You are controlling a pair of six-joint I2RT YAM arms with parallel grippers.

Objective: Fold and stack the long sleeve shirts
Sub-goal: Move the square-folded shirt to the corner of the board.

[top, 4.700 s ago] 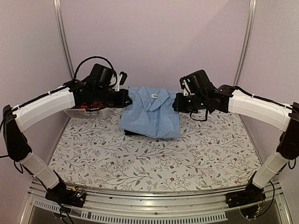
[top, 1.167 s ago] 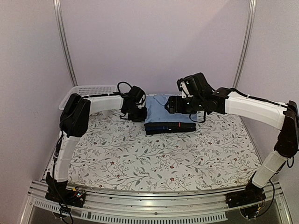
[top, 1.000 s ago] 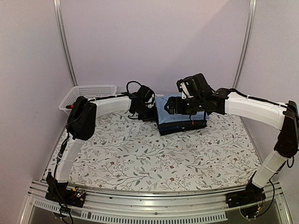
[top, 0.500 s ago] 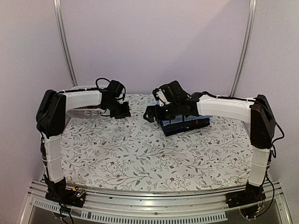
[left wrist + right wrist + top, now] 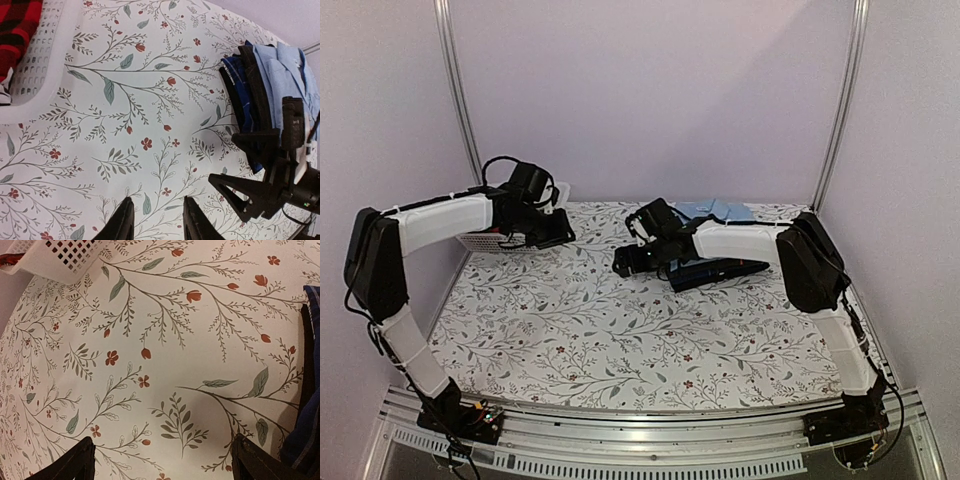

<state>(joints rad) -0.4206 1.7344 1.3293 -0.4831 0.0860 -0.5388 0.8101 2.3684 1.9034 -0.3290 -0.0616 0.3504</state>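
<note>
The folded shirts lie in one stack [image 5: 718,268] on the worktop [image 5: 620,340], well to the right of the basket [image 5: 485,240]. The light blue shirt [image 5: 282,75] lies on top, the black pinstriped shirt [image 5: 252,75] is under it, then the navy shirt, and another black shirt is at the bottom.

The right end effector [image 5: 623,262] is between the basket and the stack, just beside the stack, with its jaws spread wide and empty. The left end effector [image 5: 156,220] is just beside the basket, with its jaws partly apart and nothing between them.

Hazards:
- Any sweep of the right end effector away from the basket brings an open finger against the stack's edge. The cloth is soft, so the layers can shear or unfold.
- The dark layers appear to protrude beyond the light blue shirt on the side facing the basket. The right arm hides part of the stack, so alignment cannot be confirmed. A protruding edge snags easily.
- The left arm passes over the basket's rim. A low move can shift or tip the basket.
</note>
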